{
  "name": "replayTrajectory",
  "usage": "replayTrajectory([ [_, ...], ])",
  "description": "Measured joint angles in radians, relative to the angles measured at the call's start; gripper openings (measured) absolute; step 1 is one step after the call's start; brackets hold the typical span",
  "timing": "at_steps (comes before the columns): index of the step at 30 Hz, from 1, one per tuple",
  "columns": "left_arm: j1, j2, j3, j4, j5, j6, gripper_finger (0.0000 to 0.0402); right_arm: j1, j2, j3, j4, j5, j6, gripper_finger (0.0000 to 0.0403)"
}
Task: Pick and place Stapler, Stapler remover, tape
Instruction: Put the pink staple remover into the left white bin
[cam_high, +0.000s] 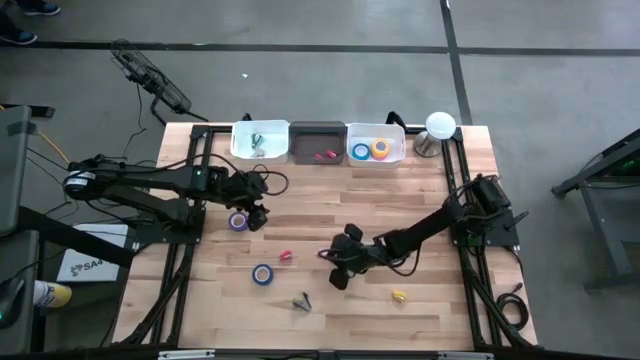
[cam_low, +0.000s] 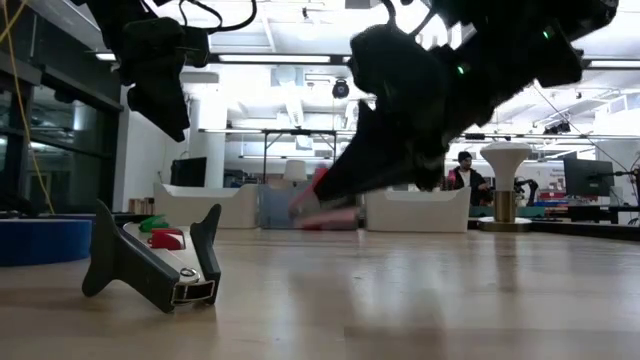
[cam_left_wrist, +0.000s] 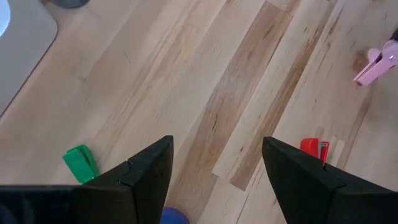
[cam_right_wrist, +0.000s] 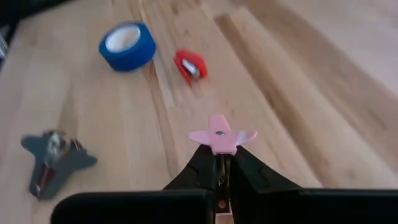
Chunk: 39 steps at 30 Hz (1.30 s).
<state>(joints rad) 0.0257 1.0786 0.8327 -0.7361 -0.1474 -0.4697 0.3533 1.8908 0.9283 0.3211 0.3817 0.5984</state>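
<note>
Right wrist view, right pincer (cam_right_wrist: 219, 163) gripping pink staple remover (cam_right_wrist: 221, 139), lifted

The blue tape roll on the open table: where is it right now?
In the high view the blue tape roll lies flat on the table's left half, between the purple roll under the left gripper and the grey staple remover, beside the small red stapler.

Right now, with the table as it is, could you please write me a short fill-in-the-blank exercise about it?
1. The right hand is shut on a ___ stapler remover.
2. The left hand, near the purple tape, is ___.
3. The blue tape roll on the table lies beside a small ___ stapler.
Missing words: pink; open; red.
</note>
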Motion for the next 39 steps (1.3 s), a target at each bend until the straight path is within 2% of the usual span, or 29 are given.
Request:
replayTrajectory([
  [9,0.0,-0.057,-0.001,-0.004,-0.027,-0.011,0.0243,-0.092,-0.116,0.0,-0.03,-0.068,-0.085,0.0004],
  [21,0.0,-0.223,-0.001,0.027,-0.178,-0.044,0.0243,-0.248,-0.298,0.0,-0.119,-0.252,-0.268,0.0004],
  [30,0.0,-0.226,-0.001,0.219,-0.207,-0.016,0.0243,-0.38,-0.436,0.0,-0.119,-0.4,-0.362,0.0004],
  [39,0.0,-0.2,0.0,0.453,-0.234,0.038,0.0243,-0.454,-0.515,0.0,-0.078,-0.529,-0.39,0.0004],
])
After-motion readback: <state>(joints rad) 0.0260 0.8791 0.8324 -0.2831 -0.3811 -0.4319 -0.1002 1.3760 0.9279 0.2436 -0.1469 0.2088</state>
